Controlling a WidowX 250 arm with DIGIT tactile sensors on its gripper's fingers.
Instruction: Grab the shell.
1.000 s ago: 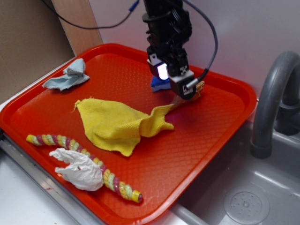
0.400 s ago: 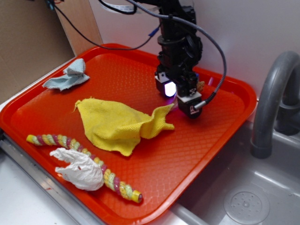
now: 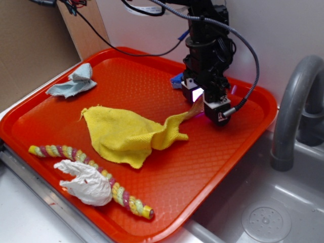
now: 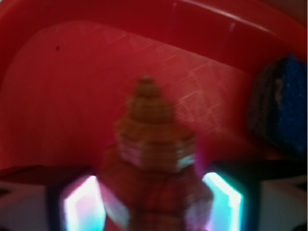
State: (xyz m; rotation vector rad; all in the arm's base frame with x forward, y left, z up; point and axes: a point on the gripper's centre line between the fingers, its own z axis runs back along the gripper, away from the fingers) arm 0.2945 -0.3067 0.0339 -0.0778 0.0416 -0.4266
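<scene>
The shell (image 4: 154,139), tan and ridged with its spire pointing away, fills the middle of the wrist view, blurred. It lies on the red tray (image 3: 228,152) between my two lit fingers. My gripper (image 4: 151,202) is open, with one pad (image 4: 82,207) close on each side of the shell. In the exterior view my gripper (image 3: 216,115) is low over the tray's back right part and hides part of the shell.
A blue sponge (image 3: 177,81) lies just behind and left of the gripper; it also shows in the wrist view (image 4: 284,108). A yellow cloth (image 3: 126,134), crumpled white paper (image 3: 86,182), a striped rope (image 3: 126,200) and a grey rag (image 3: 73,83) lie on the tray. A sink faucet (image 3: 296,106) stands to the right.
My gripper has moved right and toward the front, from beside the sponge to over the shell, which showed beside it a second ago and is now partly covered.
</scene>
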